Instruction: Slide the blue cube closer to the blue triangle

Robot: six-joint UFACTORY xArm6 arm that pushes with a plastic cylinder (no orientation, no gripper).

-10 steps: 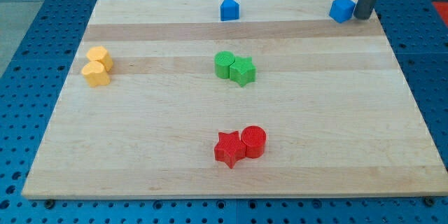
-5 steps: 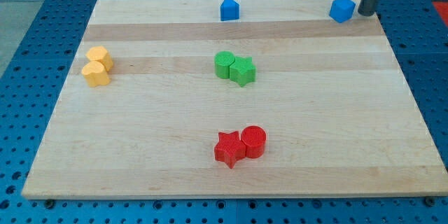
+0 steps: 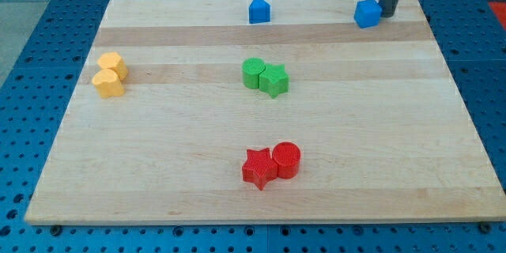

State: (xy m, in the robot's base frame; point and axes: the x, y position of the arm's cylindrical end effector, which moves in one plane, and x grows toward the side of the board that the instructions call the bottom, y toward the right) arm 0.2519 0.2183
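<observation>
On the wooden board [image 3: 158,166], two yellow blocks [image 3: 109,74] touch at the view's left; the blue triangle block [image 3: 258,10] stands at top centre. The blue cube [image 3: 368,13] lies well apart to its right, touching my tip [image 3: 388,14], a bare rod holding nothing.

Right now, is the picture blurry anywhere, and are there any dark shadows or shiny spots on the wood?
In the camera view, everything looks sharp: the blue cube, the blue triangle and my tip, which sits right against the cube's right side. The light is soft and even, shadows under the blocks are faint, and the wooden board shows no bright glare.
</observation>
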